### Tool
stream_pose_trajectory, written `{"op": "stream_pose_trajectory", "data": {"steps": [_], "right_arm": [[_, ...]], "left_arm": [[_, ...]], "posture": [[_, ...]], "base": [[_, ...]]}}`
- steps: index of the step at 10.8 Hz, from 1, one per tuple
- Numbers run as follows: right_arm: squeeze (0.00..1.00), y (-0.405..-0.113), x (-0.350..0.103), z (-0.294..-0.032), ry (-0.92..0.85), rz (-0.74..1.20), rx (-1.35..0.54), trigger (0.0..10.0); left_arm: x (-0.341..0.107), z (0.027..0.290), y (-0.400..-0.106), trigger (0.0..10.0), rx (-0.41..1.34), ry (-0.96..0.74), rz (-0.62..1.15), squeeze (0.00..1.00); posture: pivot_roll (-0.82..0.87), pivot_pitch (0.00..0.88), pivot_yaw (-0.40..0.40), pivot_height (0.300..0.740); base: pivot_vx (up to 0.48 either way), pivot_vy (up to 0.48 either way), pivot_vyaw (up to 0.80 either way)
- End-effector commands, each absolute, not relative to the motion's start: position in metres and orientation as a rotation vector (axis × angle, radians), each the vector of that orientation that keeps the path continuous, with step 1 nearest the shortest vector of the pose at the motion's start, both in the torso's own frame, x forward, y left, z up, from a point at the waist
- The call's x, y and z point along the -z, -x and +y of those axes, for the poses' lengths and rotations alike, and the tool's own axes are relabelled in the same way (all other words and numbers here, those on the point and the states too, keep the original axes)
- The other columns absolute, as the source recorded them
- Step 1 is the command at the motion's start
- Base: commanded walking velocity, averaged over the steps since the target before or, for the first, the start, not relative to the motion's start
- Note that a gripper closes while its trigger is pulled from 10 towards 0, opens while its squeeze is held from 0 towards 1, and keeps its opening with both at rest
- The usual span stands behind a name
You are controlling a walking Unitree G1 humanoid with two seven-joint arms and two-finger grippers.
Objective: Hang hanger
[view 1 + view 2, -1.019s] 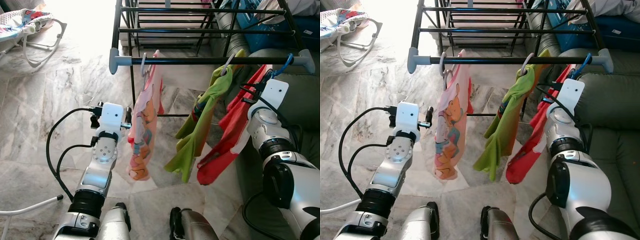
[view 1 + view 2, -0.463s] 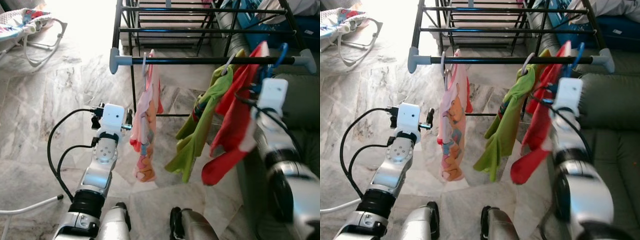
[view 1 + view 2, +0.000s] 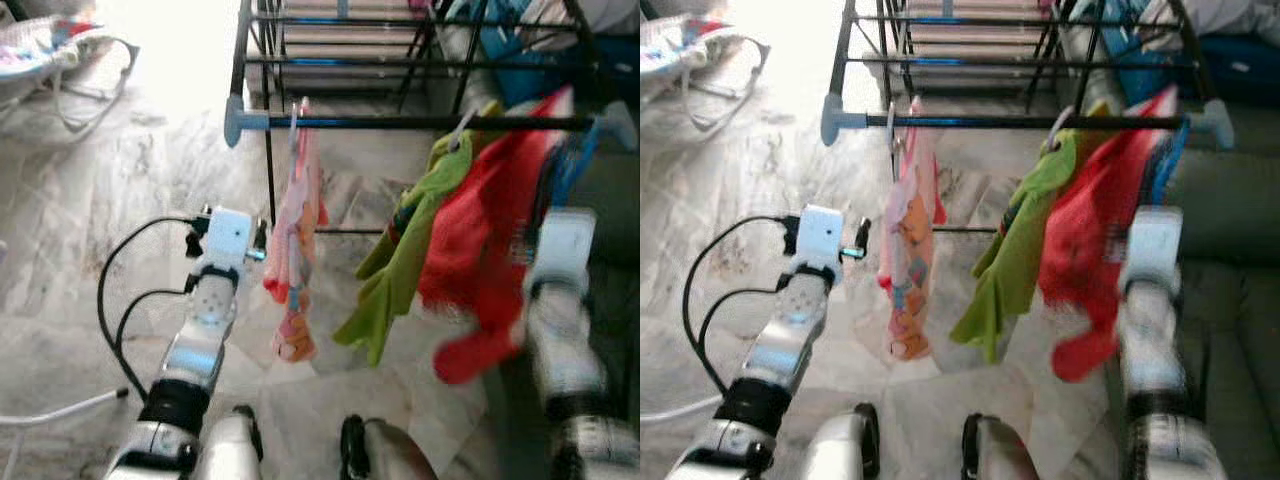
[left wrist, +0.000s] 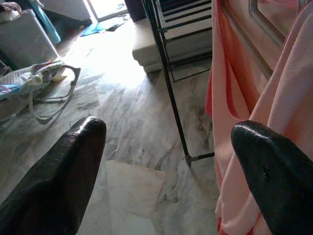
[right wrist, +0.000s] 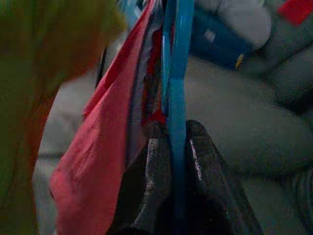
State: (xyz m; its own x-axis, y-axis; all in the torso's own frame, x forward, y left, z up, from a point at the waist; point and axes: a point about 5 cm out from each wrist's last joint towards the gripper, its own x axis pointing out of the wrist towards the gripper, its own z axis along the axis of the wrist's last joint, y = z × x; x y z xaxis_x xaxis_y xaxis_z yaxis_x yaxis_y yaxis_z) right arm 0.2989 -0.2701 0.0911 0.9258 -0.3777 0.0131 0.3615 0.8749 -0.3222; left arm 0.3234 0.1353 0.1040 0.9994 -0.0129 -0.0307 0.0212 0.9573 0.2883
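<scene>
Pinched shut on the blue hanger [image 5: 175,73], the right gripper [image 5: 172,147] holds the red garment [image 3: 487,255] up at the rack's right end, just below the rail [image 3: 420,122]. Left gripper [image 4: 168,161] gapes wide beside the pink garment [image 3: 293,230]. Compared with a second ago, the red garment has been moved closer to the green one [image 3: 405,250].

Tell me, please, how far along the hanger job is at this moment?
Done: the pink garment and green garment already hang on the rail. In hand: the right gripper clamps the blue hanger carrying the red garment. Left: whether its hook sits on the rail is blurred; then release.
</scene>
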Motion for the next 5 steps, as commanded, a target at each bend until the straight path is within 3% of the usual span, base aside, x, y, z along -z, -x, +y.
{"op": "stream_pose_trajectory", "data": {"steps": [1, 5], "right_arm": [[0.09, -0.298, -0.097, -0.268, 0.329, 0.027, 0.378, 10.0], [0.09, -0.287, -0.086, -0.245, 0.222, 0.075, 0.326, 10.0]], "left_arm": [[-0.102, 0.135, -0.323, 10.0, 0.02, -0.298, 0.037, 0.0], [-0.101, 0.135, -0.323, 10.0, 0.02, -0.302, 0.039, 0.0]], "posture": [[-0.1, 0.165, -0.009, 0.74], [-0.09, 0.164, -0.006, 0.74]], "base": [[0.0, 0.0, 0.0], [0.0, 0.0, 0.0]]}}
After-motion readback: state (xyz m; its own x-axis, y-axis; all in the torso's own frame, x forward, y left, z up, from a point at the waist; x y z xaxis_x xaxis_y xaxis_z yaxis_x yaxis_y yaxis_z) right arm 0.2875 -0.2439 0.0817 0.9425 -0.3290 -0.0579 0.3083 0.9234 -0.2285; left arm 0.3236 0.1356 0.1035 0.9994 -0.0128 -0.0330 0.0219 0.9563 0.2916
